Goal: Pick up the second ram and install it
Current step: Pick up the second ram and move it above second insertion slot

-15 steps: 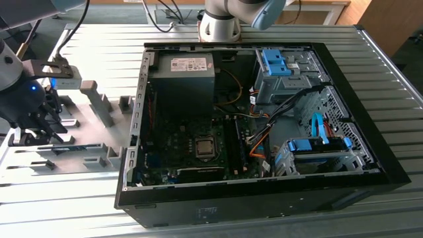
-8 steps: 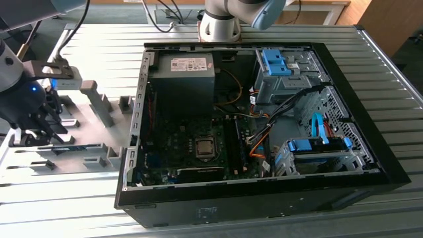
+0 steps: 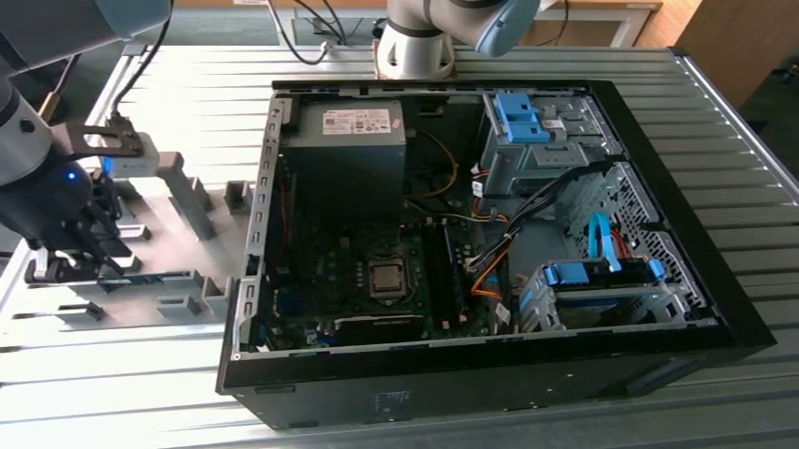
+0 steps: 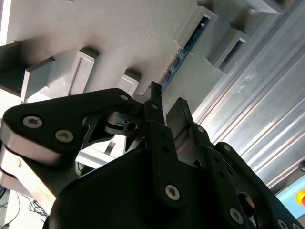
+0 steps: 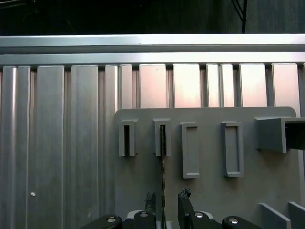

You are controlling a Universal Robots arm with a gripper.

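- While it hangs over the grey fixture point(image 3: 206, 245) at the exterior view's left, the hand point(image 5: 167, 198) is seen released, with one finger set on each side of the second ram point(image 5: 162, 171).
- Gaps are seen between the fingers point(image 5: 184, 196) and the stick in the first wrist view, so nothing is gripped.
- In the second wrist view the second ram point(image 4: 183, 52) is shown as a thin, long blue-green board with dark chips in a row along its face.
- In the first wrist view it is seen edge-on, as a narrow dark line.
- It is stood on its long edge in the fixture, with its far end caught in a narrow slotted block point(image 5: 156, 138) and its near end between the fingertips.
- Its long axis is laid flat along the fixture plate and runs from the slotted block straight toward the hand.
- The fixture is set on the ribbed metal tabletop point(image 3: 125, 374), just beside the open computer case point(image 3: 500, 388); the stick is kept outside the case.
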